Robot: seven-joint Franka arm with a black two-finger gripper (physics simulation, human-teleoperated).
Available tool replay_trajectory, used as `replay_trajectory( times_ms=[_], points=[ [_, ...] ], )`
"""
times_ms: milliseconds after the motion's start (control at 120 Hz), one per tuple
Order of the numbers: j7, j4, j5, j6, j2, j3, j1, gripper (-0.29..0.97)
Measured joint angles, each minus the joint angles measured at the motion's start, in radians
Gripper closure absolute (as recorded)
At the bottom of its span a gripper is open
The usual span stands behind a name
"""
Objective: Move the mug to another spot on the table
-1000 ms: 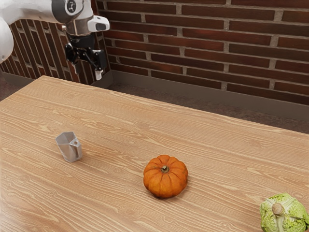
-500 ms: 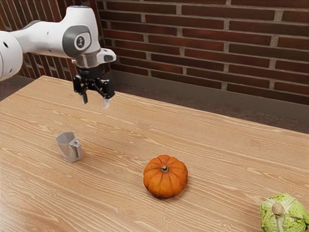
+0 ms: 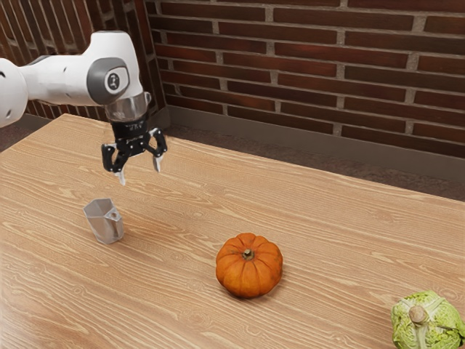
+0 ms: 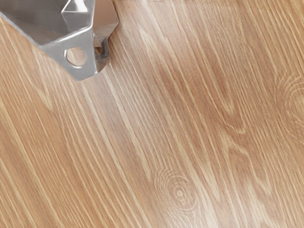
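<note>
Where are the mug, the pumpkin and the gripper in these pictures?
mug (image 3: 104, 222), exterior view, on its grey side wall.
pumpkin (image 3: 248, 270), exterior view, on its orange front ribs.
gripper (image 3: 139, 173), exterior view, midway between its open fingertips.

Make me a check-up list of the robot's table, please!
Surface: wooden table, light grain.
Job's things: grey mug, upright on the table, nothing touching it.
Clutter: orange pumpkin mid-table; green cabbage at the exterior view's lower right corner.
Grippers: gripper open, holding nothing, hovers in the air above and just beyond the mug.
Cables: nothing seen.
Surroundings: red brick wall behind the table.
</note>
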Motion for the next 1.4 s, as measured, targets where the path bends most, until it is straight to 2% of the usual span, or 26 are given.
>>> replay_trajectory(
  times_ms=[200,350,583,925,1400],
  points=[
    [-0.228,-0.172,0.058,0.212,-0.023,0.009,0.0,0.0],
    [-0.357,-0.223,0.145,0.324,-0.006,0.02,0.001,0.0],
    [-0.501,-0.311,0.179,0.449,0.04,0.048,0.002,0.0],
    [-0.604,-0.341,0.197,0.518,0.056,0.049,0.002,0.0],
    [-0.621,-0.332,0.238,0.532,0.095,0.08,0.007,0.0]
  ],
)
